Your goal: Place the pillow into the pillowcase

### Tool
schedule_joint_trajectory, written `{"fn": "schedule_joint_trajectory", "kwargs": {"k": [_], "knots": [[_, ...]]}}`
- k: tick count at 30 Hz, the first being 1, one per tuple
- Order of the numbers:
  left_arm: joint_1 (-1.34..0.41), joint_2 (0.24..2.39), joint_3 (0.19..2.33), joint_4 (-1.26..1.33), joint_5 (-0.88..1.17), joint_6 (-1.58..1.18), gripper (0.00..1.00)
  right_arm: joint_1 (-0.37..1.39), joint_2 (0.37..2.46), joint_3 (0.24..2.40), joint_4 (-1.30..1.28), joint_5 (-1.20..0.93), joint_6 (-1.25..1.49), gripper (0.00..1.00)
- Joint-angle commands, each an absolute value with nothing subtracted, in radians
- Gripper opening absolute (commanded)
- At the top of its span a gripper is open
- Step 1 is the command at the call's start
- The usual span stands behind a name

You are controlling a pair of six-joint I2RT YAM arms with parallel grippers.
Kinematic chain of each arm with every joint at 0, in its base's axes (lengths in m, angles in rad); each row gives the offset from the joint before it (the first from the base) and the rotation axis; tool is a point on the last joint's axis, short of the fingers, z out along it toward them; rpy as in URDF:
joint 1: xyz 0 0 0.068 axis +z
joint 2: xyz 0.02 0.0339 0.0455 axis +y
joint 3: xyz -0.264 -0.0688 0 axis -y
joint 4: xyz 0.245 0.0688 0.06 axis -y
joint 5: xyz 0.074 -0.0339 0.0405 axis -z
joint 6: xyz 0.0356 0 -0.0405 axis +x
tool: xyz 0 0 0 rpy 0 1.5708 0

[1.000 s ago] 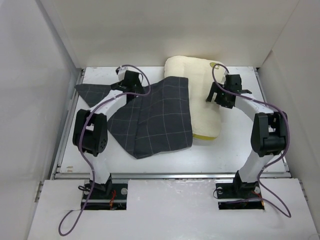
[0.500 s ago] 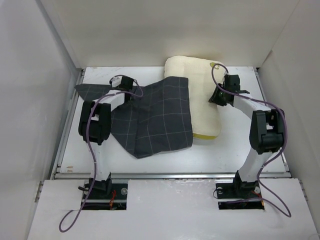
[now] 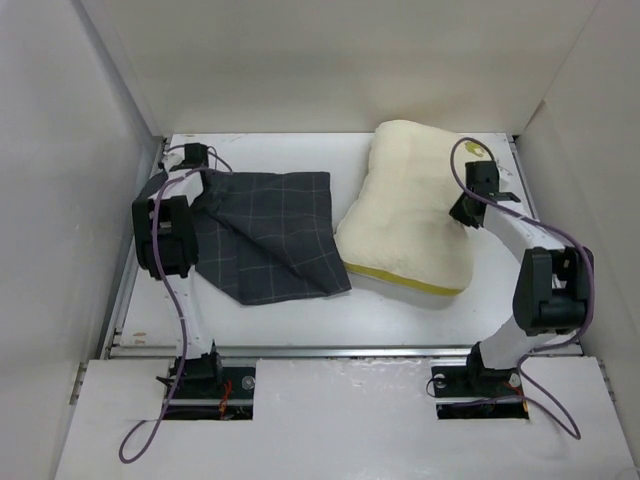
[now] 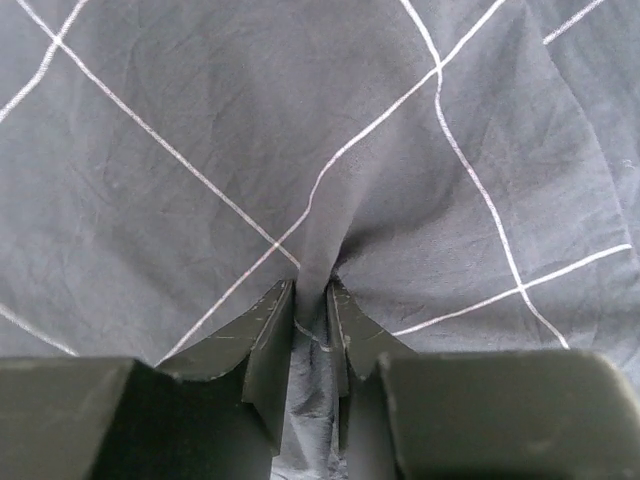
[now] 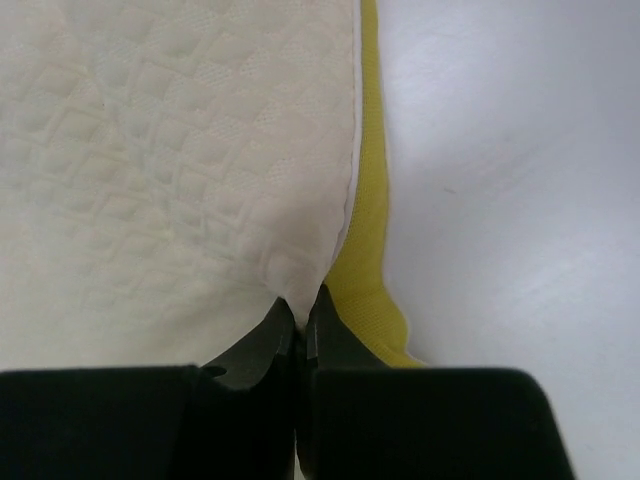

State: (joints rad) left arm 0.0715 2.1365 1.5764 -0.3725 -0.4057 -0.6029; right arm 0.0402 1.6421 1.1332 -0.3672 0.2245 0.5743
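Observation:
The dark grey grid-patterned pillowcase [image 3: 265, 235] lies crumpled on the left half of the table. My left gripper [image 3: 203, 176] sits at its far-left corner, and in the left wrist view the left gripper [image 4: 310, 300] is shut on a pinched fold of the pillowcase [image 4: 200, 150]. The cream pillow [image 3: 410, 215] lies to the right, apart from the pillowcase, its yellow edge band [image 3: 400, 277] facing front. At the pillow's right edge my right gripper [image 3: 460, 213] holds it. In the right wrist view the right gripper [image 5: 300, 310] is shut on the pillow [image 5: 150, 150] beside the yellow band [image 5: 372, 250].
The white table [image 3: 300, 320] is boxed in by white walls on the left, back and right. A metal rail [image 3: 340, 350] runs along its front edge. Both arm bases stand at the near edge, with purple cables looping along the arms.
Both grippers have shut, the left on the pillowcase and the right on the pillow. The left arm pulled the pillowcase left and the right arm dragged the pillow right, so the two no longer overlap.

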Motion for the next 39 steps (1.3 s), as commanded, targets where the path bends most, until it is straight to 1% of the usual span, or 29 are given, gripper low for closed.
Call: {"fn": "schedule_joint_trajectory", "kwargs": {"k": [1,3,4,5,6,7,8,9,10,11,12,16,18,19,20,21,24,26,27,28,30,33,35,37,39], "knots": [[0.116,2.149,1.667,-0.506,-0.509,-0.580,0.18,0.002,1.540,1.095,-0.491,0.425,0.643,0.00],[0.126,2.160,1.735,-0.532,-0.509,-0.565,0.27,0.002,1.476,1.085,-0.491,0.439,0.603,0.02],[0.126,2.142,1.735,-0.513,-0.493,-0.545,0.35,0.002,1.457,1.085,-0.474,0.376,0.563,0.12],[0.126,2.122,1.735,-0.490,-0.476,-0.485,0.48,0.002,1.441,1.095,-0.462,0.338,0.525,0.38],[0.105,2.074,1.735,-0.465,-0.466,-0.459,0.66,0.002,1.409,1.095,-0.450,0.306,0.476,0.52],[0.066,2.048,1.709,-0.424,-0.466,-0.430,0.80,0.002,1.391,1.109,-0.439,0.275,0.457,0.62],[0.045,2.025,1.709,-0.410,-0.466,-0.407,1.00,0.026,1.373,1.109,-0.405,0.246,0.446,0.79],[0.023,2.001,1.692,-0.397,-0.450,-0.375,1.00,0.040,1.333,1.109,-0.379,0.235,0.431,0.88],[-0.020,1.959,1.678,-0.397,-0.430,-0.359,1.00,0.060,1.312,1.109,-0.353,0.235,0.393,0.93],[-0.044,1.939,1.669,-0.385,-0.405,-0.347,1.00,0.102,1.290,1.109,-0.325,0.235,0.371,0.93],[-0.070,1.921,1.655,-0.371,-0.364,-0.330,1.00,0.126,1.269,1.100,-0.275,0.235,0.345,1.00],[-0.219,1.852,1.580,-0.362,-0.364,-0.327,1.00,0.170,1.212,1.091,-0.236,0.235,0.293,1.00],[-0.306,1.839,1.545,-0.362,-0.339,-0.337,0.97,0.170,1.224,1.091,-0.236,0.207,0.293,1.00],[-0.334,1.839,1.545,-0.362,-0.321,-0.351,0.94,0.179,1.233,1.101,-0.245,0.190,0.293,1.00],[-0.363,1.839,1.545,-0.362,-0.321,-0.360,0.87,0.179,1.256,1.101,-0.245,0.181,0.293,1.00],[-0.421,1.850,1.545,-0.374,-0.299,-0.370,0.84,0.179,1.267,1.114,-0.258,0.181,0.293,1.00],[-0.517,1.887,1.567,-0.383,-0.296,-0.370,0.75,0.192,1.313,1.114,-0.279,0.181,0.302,1.00],[-0.544,1.914,1.591,-0.417,-0.319,-0.390,0.72,0.192,1.331,1.123,-0.290,0.181,0.302,1.00],[-0.554,1.946,1.612,-0.417,-0.328,-0.390,0.69,0.192,1.347,1.123,-0.299,0.181,0.302,1.00],[-0.563,1.966,1.632,-0.428,-0.328,-0.399,0.63,0.192,1.347,1.123,-0.299,0.181,0.302,1.00],[-0.572,2.012,1.683,-0.449,-0.308,-0.417,0.58,0.192,1.373,1.123,-0.308,0.192,0.302,1.00],[-0.595,2.101,1.781,-0.475,-0.359,-0.431,0.53,0.192,1.387,1.144,-0.317,0.192,0.302,1.00],[-0.595,2.169,1.868,-0.512,-0.391,-0.477,0.48,0.192,1.407,1.144,-0.318,0.192,0.302,1.00],[-0.595,2.204,1.911,-0.521,-0.393,-0.488,0.44,0.192,1.419,1.144,-0.327,0.192,0.302,1.00],[-0.586,2.247,1.962,-0.522,-0.383,-0.499,0.44,0.192,1.428,1.153,-0.327,0.202,0.302,1.00]]}}
